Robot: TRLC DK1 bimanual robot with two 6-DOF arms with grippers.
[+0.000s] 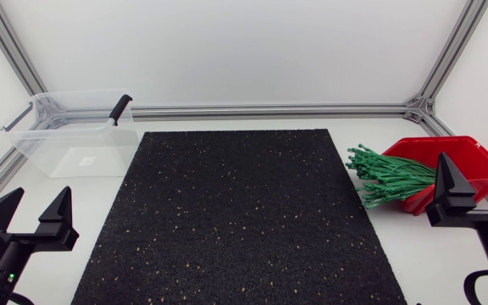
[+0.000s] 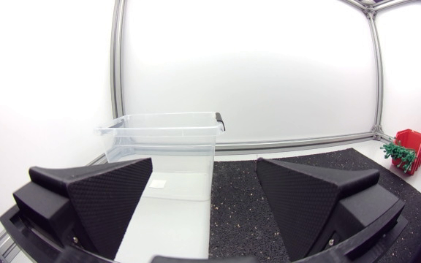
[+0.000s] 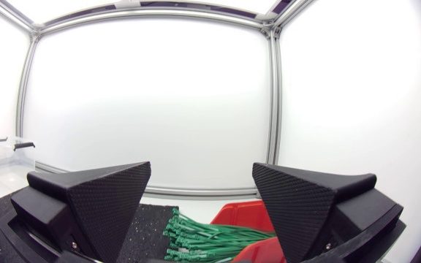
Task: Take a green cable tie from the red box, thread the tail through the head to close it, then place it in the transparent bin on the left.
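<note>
Head view first: both arms are low at the near corners of the white desk (image 1: 447,254). On the robot's left, the left claw (image 1: 36,210) hangs just off the near left side of the black speckled mat (image 1: 240,216), its fingers spread wide with nothing between them. On the other side, the right claw (image 1: 474,176) is just as wide and grips nothing, in motion right at the near side of the red box (image 1: 460,157).

That box stands at the mat's far right with its open front facing the mat. The green cable ties (image 1: 388,176) spill out of it in one thick bundle, their ends reaching to the mat's right edge. Every tie I can see is in that bundle.

Over at the far left corner, the transparent bin (image 1: 74,140) stands upright just beside the mat's far left corner, with a black handle resting on its rim.

Left wrist view now: the bin is dead ahead of the open fingers, touching neither. The red box and ties show small, well off across the mat.

Right wrist view: the bundle and the box's red rim lie just ahead of the gap between the spread fingers, close but not touching.
</note>
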